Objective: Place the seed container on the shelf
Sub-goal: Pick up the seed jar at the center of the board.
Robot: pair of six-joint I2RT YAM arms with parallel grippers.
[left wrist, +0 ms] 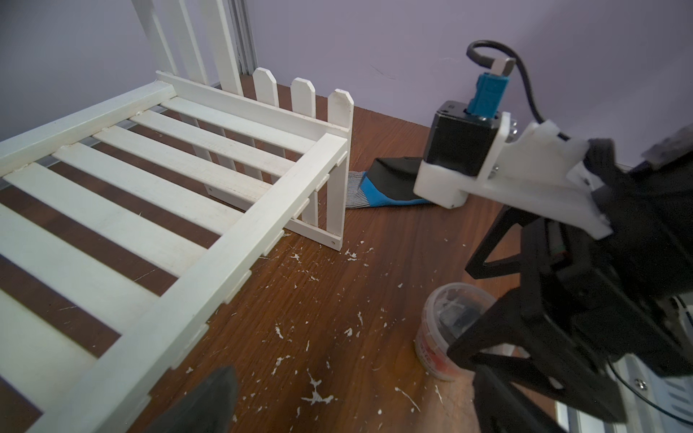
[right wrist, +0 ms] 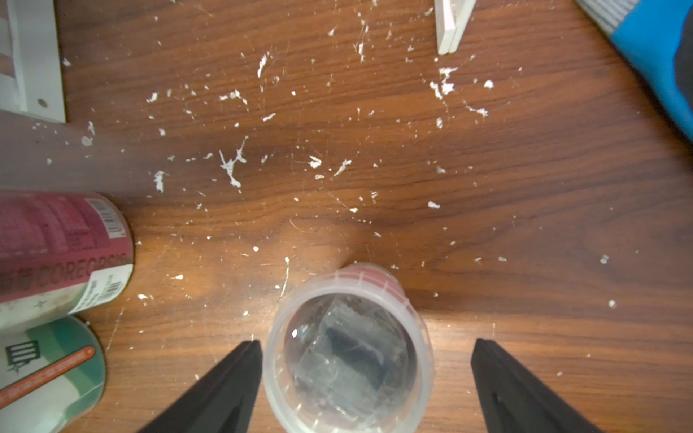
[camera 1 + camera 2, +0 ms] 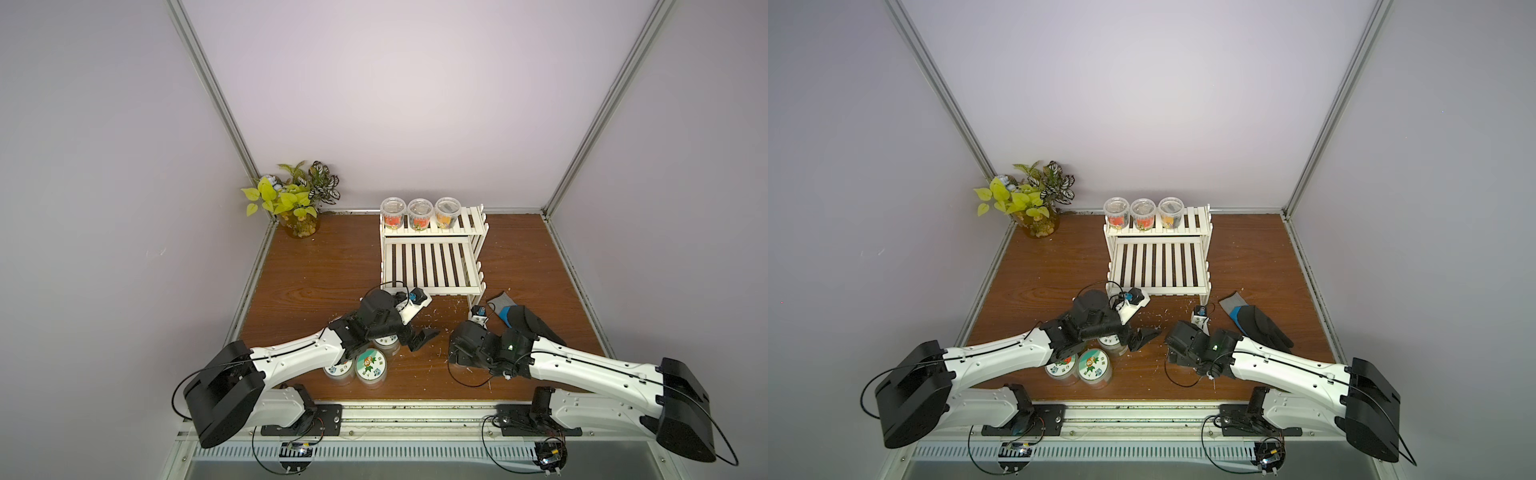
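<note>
Straddling the upright seed container [image 2: 348, 360] on the table [image 2: 375, 150], the right gripper [image 2: 366, 342] stands open and grips nothing: one jaw is just beside the rim, the other apart. The left gripper [image 3: 424, 338] is open, empty and farther off. The shelf [image 3: 428, 232] lies ahead of both.

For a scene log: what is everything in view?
shelf: one, white, back centre.
seed tubs: three, clear, in a row on shelf's top tier.
seed container: one, clear, red label, front, right of centre.
lidded cans: three, green-white lids, clustered front left.
plant: one, green, back left corner.
glove: one, black-blue-grey, right of shelf.
table: one, brown wood, white flecks.
left gripper: one, black, open, empty.
right gripper: one, black, open around seed container.
</note>
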